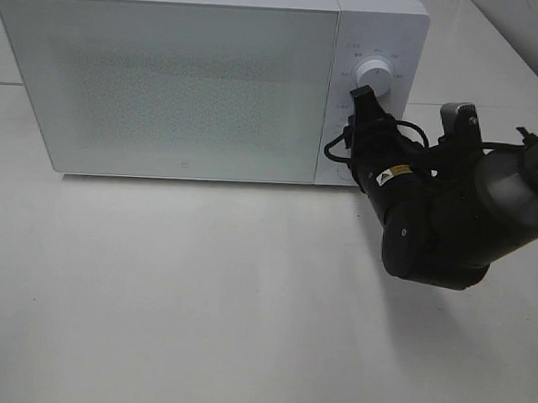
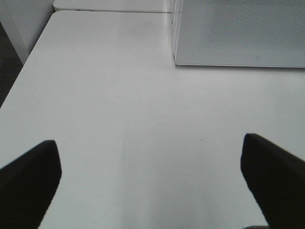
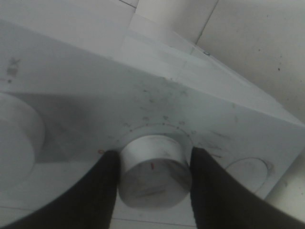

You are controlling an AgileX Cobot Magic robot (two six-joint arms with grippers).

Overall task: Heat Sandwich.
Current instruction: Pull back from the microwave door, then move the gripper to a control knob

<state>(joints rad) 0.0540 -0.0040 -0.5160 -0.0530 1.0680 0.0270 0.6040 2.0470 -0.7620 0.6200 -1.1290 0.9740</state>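
You are looking at a white microwave (image 1: 166,86) standing at the far side of the white table (image 1: 199,298), its frosted door (image 1: 167,81) lying shut, so nothing behind it is showing through. You cannot tell where the sandwich is, nor which way it is pointing or how its long axis is running: none of the three views is showing it. Your right pincer (image 3: 153,153) is reaching to the control panel at the right end of the microwave and is gripping the lower knob (image 3: 155,171), with one dark finger (image 3: 102,191) pressing each side of it. The upper knob (image 1: 376,71) is standing free just above. A short red tick (image 3: 151,166) is showing on the face of the gripped knob, and small markings (image 3: 162,125) are ringing it, but they are too blurred for you to read. A yellow warning label (image 1: 399,172) is showing on the right arm; its print is too small to make out. A faint mark (image 1: 182,167) low on the door is likewise unreadable. Your left pincer (image 2: 152,186) is hanging spread wide, holding nothing, over bare table to the near left of the microwave.
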